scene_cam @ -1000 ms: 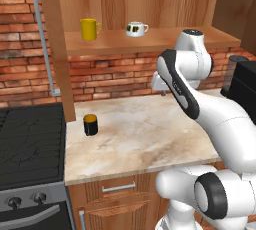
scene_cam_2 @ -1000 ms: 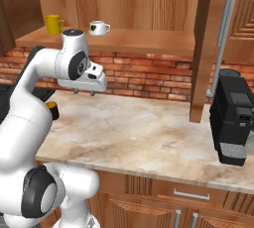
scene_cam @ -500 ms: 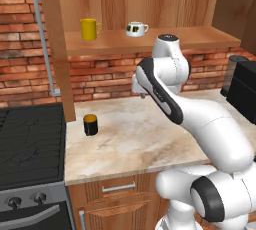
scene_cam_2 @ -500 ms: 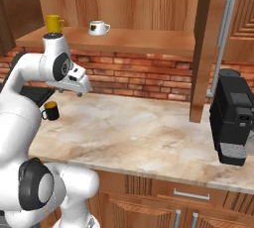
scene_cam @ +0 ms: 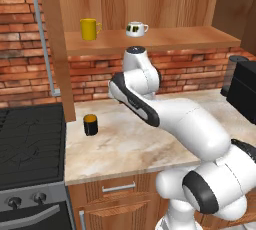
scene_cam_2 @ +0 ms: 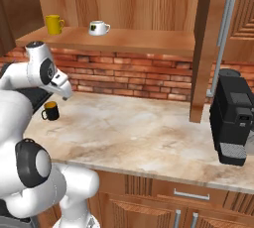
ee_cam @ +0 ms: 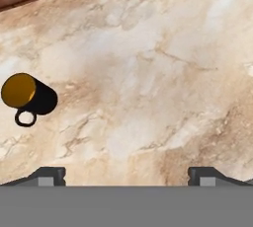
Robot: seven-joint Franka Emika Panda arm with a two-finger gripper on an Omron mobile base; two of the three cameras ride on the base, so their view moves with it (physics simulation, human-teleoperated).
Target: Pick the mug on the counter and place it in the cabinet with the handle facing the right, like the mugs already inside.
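One mug left of claw

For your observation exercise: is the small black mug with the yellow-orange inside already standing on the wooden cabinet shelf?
No: the small black mug stands on the beige marbled counter, below the wooden cabinet shelf.

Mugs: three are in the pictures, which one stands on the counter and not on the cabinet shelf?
The black mug with the orange inside stands on the counter; the yellow mug and white mug stand on the shelf.
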